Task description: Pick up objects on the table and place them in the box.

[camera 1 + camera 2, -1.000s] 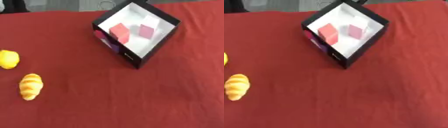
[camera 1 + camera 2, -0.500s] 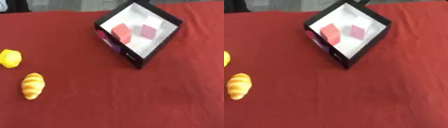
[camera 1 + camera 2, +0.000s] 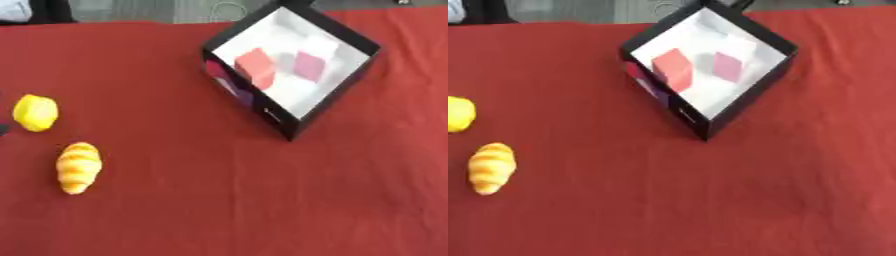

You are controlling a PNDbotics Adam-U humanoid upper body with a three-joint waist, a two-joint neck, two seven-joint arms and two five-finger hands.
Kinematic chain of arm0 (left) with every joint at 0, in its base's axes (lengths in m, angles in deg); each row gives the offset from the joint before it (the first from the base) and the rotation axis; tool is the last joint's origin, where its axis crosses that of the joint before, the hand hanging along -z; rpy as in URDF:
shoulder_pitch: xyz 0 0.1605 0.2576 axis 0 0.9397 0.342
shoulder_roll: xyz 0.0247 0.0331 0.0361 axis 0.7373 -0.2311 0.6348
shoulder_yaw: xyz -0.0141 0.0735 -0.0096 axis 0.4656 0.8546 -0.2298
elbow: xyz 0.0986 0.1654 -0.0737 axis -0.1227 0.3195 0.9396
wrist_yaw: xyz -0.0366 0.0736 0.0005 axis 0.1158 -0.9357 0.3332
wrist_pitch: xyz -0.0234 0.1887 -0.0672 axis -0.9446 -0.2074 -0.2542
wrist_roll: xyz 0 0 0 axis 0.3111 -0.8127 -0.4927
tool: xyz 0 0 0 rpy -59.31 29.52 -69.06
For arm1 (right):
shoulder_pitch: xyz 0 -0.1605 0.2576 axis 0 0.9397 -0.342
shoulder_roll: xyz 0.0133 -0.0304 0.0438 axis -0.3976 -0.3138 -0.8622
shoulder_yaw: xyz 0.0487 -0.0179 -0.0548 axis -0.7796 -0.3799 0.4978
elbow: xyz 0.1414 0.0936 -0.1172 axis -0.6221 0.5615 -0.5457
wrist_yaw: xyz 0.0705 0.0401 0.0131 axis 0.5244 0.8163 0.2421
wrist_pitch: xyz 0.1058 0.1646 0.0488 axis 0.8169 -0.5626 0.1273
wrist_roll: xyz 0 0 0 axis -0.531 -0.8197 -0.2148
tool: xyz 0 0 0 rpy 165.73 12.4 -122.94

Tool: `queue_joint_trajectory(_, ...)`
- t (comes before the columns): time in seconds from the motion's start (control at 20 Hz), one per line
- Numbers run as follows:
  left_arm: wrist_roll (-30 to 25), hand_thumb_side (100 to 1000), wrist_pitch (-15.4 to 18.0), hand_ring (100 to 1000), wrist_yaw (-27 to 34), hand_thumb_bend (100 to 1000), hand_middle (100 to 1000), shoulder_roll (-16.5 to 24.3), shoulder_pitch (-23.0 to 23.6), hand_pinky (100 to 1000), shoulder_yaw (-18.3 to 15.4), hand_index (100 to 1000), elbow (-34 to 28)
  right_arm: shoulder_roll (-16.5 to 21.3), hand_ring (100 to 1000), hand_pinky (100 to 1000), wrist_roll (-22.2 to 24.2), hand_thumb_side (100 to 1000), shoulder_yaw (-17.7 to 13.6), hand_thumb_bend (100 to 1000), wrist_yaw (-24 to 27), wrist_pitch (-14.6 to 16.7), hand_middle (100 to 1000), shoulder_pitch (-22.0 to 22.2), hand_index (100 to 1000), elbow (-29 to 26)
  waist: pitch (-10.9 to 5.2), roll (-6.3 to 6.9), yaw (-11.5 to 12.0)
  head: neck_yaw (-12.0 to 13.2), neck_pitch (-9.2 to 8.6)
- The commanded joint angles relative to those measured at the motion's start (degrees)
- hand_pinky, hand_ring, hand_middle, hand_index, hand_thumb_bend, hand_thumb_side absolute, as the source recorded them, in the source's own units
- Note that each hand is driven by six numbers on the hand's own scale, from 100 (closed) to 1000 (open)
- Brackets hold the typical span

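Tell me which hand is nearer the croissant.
The left hand: its tip is just in view at the left edge. The croissant lies far left, on the left arm's side, away from the box.

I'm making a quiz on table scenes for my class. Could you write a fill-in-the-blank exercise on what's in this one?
1. The black box with white inside holds ____ blocks, a red one and a pinkish-purple one.
2. The yellow-orange striped croissant lies on a ____ tablecloth.
3. The round yellow lemon-like object lies to the ____ of the box.

Missing words: two; red; left
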Motion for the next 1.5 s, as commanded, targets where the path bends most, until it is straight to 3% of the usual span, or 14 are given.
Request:
queue_joint_trajectory(0.05,-0.7,490,-0.1,773,-1.5,338,688,0.8,-1.6,792,0.2,863,1.2,0.8,842,893,0.4,652,-0.6,100,-0.4,0.0,806,-0.6,901,-0.5,0.12,-0.49,-0.1,-0.1,-0.61)
queue_joint_trajectory(0.4,2.3,411,-0.6,743,-4.0,311,641,-1.4,-5.0,773,0.9,846,4.5,0.5,842,894,0.9,658,-0.4,100,-0.7,-0.2,805,-0.8,901,-0.2,0.37,-0.44,-0.5,-0.2,-0.84)
queue_joint_trajectory(0.5,3.1,416,-0.7,739,-4.3,306,633,-2.0,-5.8,771,1.2,844,5.2,0.4,842,894,1.1,660,-0.4,100,-0.9,-0.3,805,-0.9,901,0.0,0.5,-0.41,-0.5,-0.2,-0.92)
queue_joint_trajectory(0.6,3.0,476,-0.6,744,-4.4,315,647,-2.6,-6.7,776,1.6,868,5.9,0.3,841,895,1.3,662,-0.4,100,-1.1,-0.4,804,-1.0,901,0.1,0.66,-0.4,-0.6,-0.1,-1.07)
queue_joint_trajectory(0.85,1.9,518,-0.1,751,-5.4,409,656,-4.0,-9.6,777,1.8,874,7.8,0.1,841,896,1.6,667,-0.3,100,-1.2,-0.5,803,-1.2,901,0.3,0.79,-0.44,-0.8,-0.2,-1.3)
queue_joint_trajectory(0.9,1.9,458,0.1,741,-5.8,406,637,-4.1,-10.1,769,1.9,854,8.1,0.1,841,896,1.7,669,-0.3,100,-1.2,-0.5,803,-1.2,901,0.3,0.8,-0.43,-0.8,-0.2,-1.35)
queue_joint_trajectory(1.0,3.0,427,0.0,729,-7.1,396,616,-4.6,-11.0,758,1.9,840,8.9,0.0,841,896,1.9,673,-0.2,100,-1.3,-0.7,803,-1.3,901,0.5,0.84,-0.41,-0.9,-0.3,-1.47)
queue_joint_trajectory(1.2,6.5,240,-0.3,660,-8.9,330,543,-5.5,-12.5,713,2.1,746,10.8,-0.2,841,896,2.1,675,-0.2,100,-1.4,-0.9,802,-1.3,901,0.6,0.86,-0.36,-1.0,-0.3,-1.46)
queue_joint_trajectory(1.35,8.4,100,0.0,610,-8.9,227,493,-6.0,-13.1,686,2.3,678,11.7,-0.3,841,896,2.2,678,-0.3,100,-1.4,-1.0,802,-1.3,902,0.6,0.84,-0.37,-1.1,-0.4,-1.45)
queue_joint_trajectory(1.5,8.3,100,0.5,574,-7.4,155,460,-6.2,-13.3,670,2.3,639,11.0,-0.2,841,897,2.1,676,-0.3,100,-1.2,-1.0,802,-1.3,902,0.6,0.74,-0.38,-1.0,-0.5,-1.21)
